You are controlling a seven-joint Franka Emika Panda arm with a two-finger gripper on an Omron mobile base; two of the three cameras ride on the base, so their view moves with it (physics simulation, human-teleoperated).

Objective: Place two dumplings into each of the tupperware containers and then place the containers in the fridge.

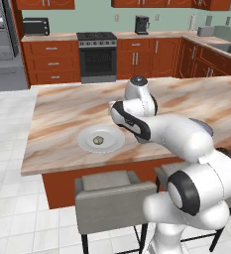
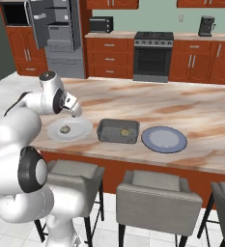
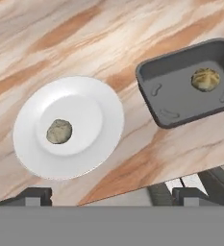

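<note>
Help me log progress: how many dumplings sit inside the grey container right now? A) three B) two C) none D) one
D: the hand view shows a single dumpling inside the grey container, while another dumpling is on the white plate.

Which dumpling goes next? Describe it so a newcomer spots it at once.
Find the marble island counter with three dishes near its front edge. On the white plate at the left end lies one dumpling. It is darker and greyer than the paler dumpling already in the grey container.
</note>
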